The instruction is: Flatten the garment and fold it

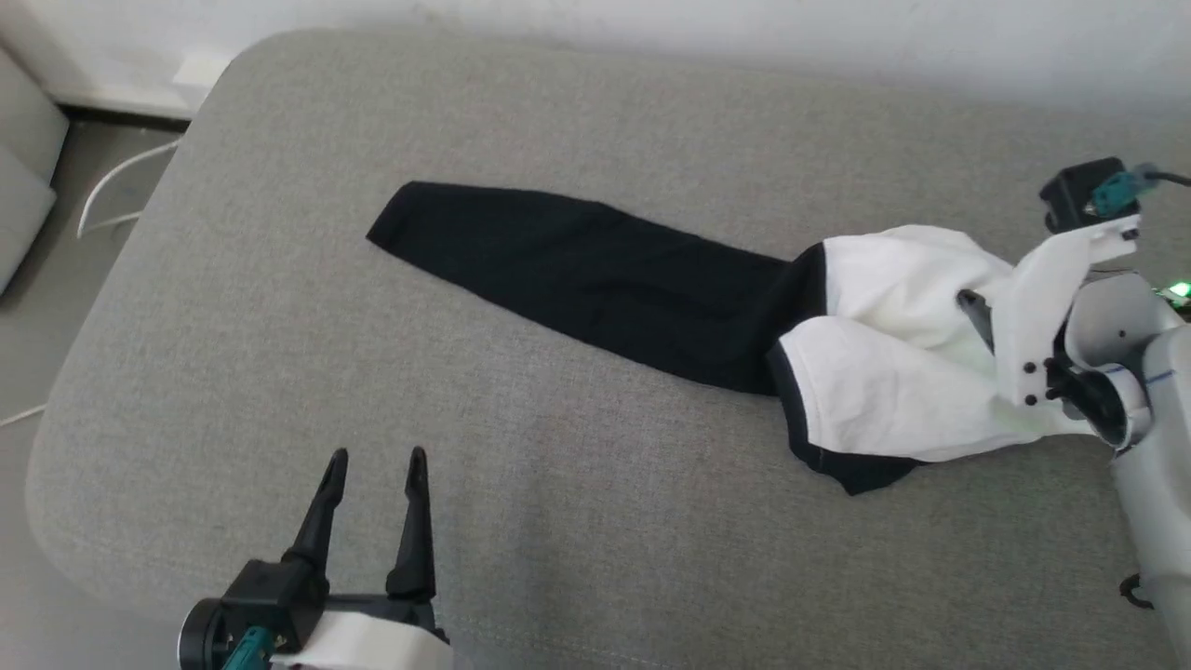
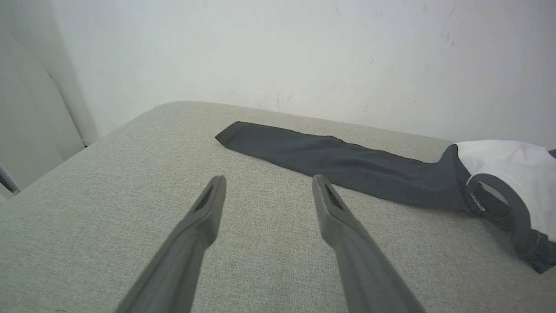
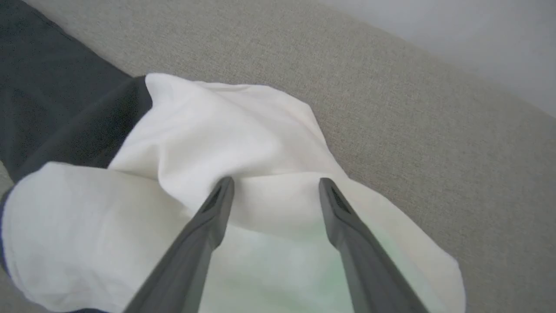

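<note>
The garment lies bunched on the right of a grey cushion; it is white with black trim. One long black sleeve stretches flat toward the upper left. My left gripper is open near the cushion's front left edge, empty, well short of the sleeve. My right gripper is open, and its fingertips are above the white cloth. From the head, one of its dark fingers shows above the white body. The second sleeve is hidden.
A white wall runs behind the cushion. The cushion's rounded left edge drops to a grey floor, where a white cable lies. A pale, box-like thing stands at the far left.
</note>
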Robot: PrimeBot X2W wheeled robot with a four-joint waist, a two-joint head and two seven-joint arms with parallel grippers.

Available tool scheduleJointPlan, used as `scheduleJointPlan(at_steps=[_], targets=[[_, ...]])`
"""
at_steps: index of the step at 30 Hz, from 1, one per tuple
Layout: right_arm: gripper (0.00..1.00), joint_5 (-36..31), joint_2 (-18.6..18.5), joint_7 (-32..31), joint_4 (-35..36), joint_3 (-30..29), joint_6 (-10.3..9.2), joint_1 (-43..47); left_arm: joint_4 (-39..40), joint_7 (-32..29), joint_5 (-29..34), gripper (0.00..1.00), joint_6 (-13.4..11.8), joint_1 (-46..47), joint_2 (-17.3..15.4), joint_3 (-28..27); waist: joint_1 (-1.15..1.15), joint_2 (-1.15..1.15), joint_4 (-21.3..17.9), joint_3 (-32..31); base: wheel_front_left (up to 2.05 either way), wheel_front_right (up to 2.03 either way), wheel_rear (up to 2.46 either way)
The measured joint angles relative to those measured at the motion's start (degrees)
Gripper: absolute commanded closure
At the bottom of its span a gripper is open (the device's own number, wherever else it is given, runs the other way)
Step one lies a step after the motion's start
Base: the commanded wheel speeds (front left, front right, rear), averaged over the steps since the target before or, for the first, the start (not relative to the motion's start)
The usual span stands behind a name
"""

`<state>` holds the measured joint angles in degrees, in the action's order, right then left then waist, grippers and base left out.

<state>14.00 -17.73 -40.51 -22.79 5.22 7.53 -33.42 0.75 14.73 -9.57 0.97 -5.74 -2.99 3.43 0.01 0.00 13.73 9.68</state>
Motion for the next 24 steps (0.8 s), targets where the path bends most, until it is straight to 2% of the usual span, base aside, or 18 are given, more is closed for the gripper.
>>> scheduleJointPlan(at_steps=[7, 8, 9, 10, 18, 24], targets=[[0.00, -1.88, -0.32, -0.96, -9.90, 2.78, 0.00, -2.02, -0.14, 0.00, -0.46, 0.00, 0.35, 2.56, 0.00, 1.77, 0.00, 0.00, 2.62, 3.21, 0.00, 0.00, 0.00], [0.22, -1.93, -0.41, -0.98, -10.49, 3.16, 0.00, -2.25, -0.21, 0.00, -0.62, 0.00, 0.35, 2.69, 0.00, 1.88, 0.00, 0.00, 2.97, 3.56, 0.00, 0.00, 0.00], [0.77, -2.07, -0.68, -0.75, -10.72, 3.85, -0.01, -2.79, -0.34, 0.00, -0.74, 0.00, 0.35, 2.69, 0.00, 1.92, 0.00, 0.00, 3.26, 3.88, 0.00, 0.00, 0.00], [1.00, -2.07, -0.93, -0.35, -10.78, 4.36, -0.01, -3.49, -0.51, 0.00, -0.82, 0.00, 0.33, 2.68, 0.00, 1.96, 0.00, 0.00, 3.51, 4.16, 0.00, 0.00, 0.00], [1.00, 0.68, -3.18, 4.30, -8.69, 9.29, 0.00, -10.33, -1.37, 0.00, -1.30, 0.00, -0.04, 2.65, 0.00, 2.40, -0.01, 0.00, 3.68, 3.61, 0.00, 0.00, 0.00], [1.00, -0.13, -5.87, 7.28, -6.33, 11.00, 0.00, -17.77, -1.22, 0.00, -2.33, 0.00, -0.10, 2.77, 0.00, 4.11, -0.01, 0.00, 4.61, 4.59, 0.00, 0.00, 0.00]])
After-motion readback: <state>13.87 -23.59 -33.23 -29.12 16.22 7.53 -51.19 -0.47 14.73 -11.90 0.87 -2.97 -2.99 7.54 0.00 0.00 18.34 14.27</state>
